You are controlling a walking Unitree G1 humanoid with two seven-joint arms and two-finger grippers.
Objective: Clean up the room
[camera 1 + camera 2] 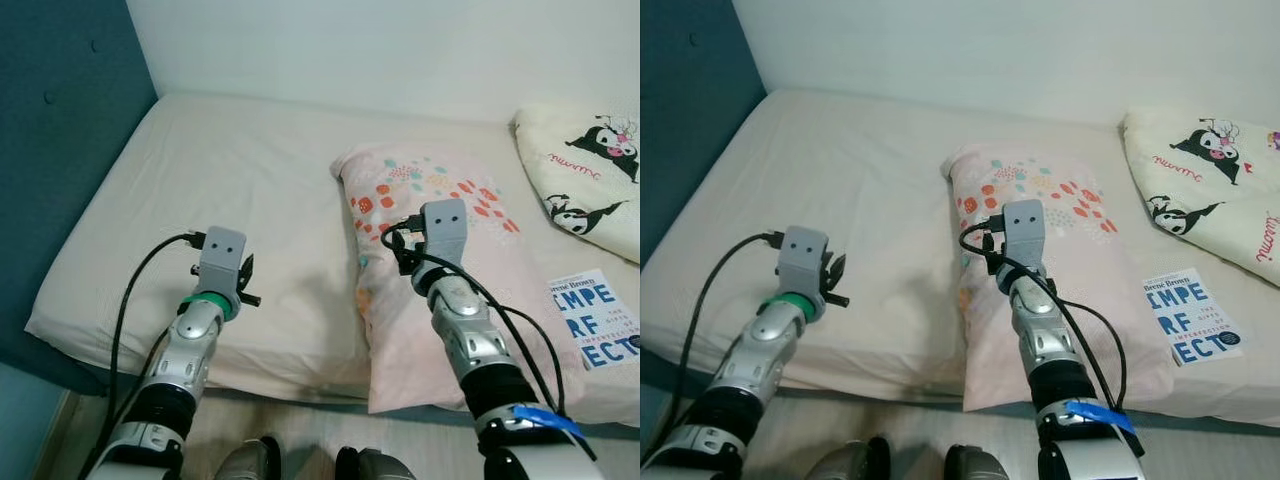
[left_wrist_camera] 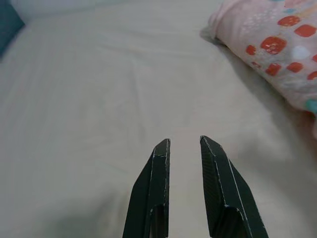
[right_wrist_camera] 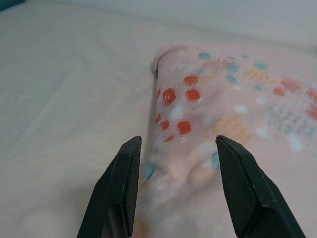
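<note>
Your pink pillow (image 1: 440, 260) lies lengthwise on the bed (image 1: 230, 190), its near end overhanging the mattress edge. A book (image 1: 592, 318) sits just right of it, a cartoon blanket (image 1: 585, 170) beyond. Right gripper (image 3: 176, 193) hovers spread over the pillow's left edge; left gripper (image 2: 184, 188), fingers narrowly apart, hangs over bare sheet left of it.

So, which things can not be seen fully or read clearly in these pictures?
- Book: the smallest print on the cover is too blurred to read.
- Cartoon blanket: it runs past the right edge in both eye views.
- Pillow: the right arm covers its middle.
- Right gripper: in the eye views, its wrist camera box hides the fingers.
</note>
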